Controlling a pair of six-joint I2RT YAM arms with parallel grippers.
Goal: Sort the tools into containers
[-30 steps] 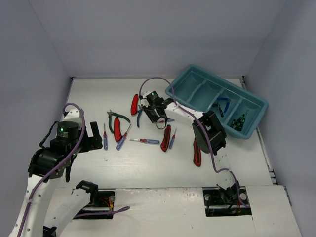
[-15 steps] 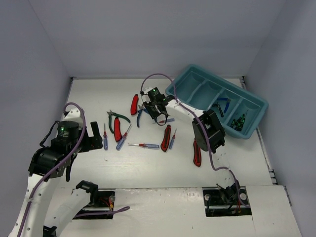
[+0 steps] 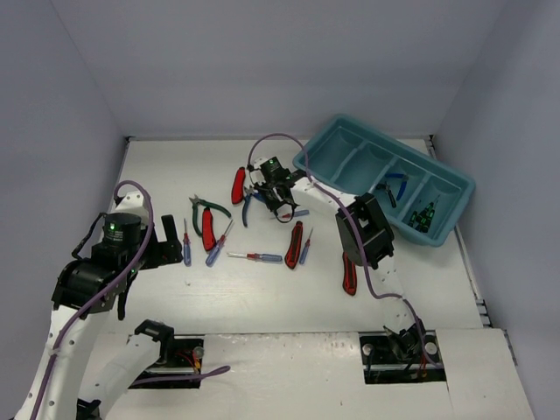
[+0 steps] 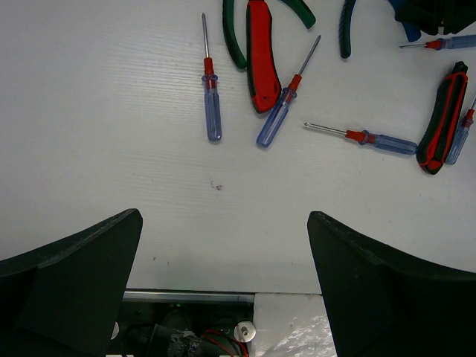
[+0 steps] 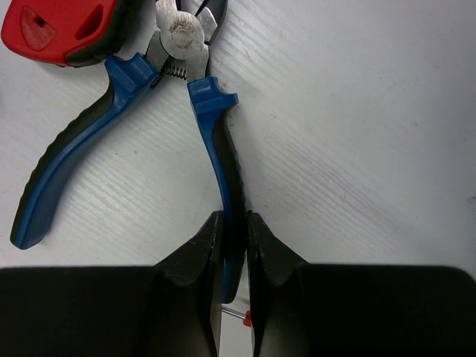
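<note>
My right gripper (image 3: 272, 194) is low over the table's middle and shut on one handle of the blue-handled pliers (image 5: 216, 149), which lie on the table; in the right wrist view the gripper (image 5: 235, 230) pinches that handle. A red utility knife (image 5: 56, 26) touches the pliers' head. My left gripper (image 4: 223, 245) is open and empty, near the left front (image 3: 166, 249). The teal tray (image 3: 337, 156) stands at the far right and holds blue pliers (image 3: 395, 186) and green-black screwdrivers (image 3: 423, 215).
Loose on the table are red knives (image 3: 238, 184) (image 3: 208, 229) (image 3: 294, 243) (image 3: 349, 273), green pliers (image 3: 206, 208) and blue screwdrivers (image 3: 186, 245) (image 3: 219, 245) (image 3: 258, 255) (image 3: 304, 248). The table's front edge and arm mounts (image 4: 186, 327) lie under the left gripper.
My right gripper has shifted slightly left over the blue pliers' handles. A blue screwdriver near the middle lies slightly nearer the front. The left arm has barely moved.
</note>
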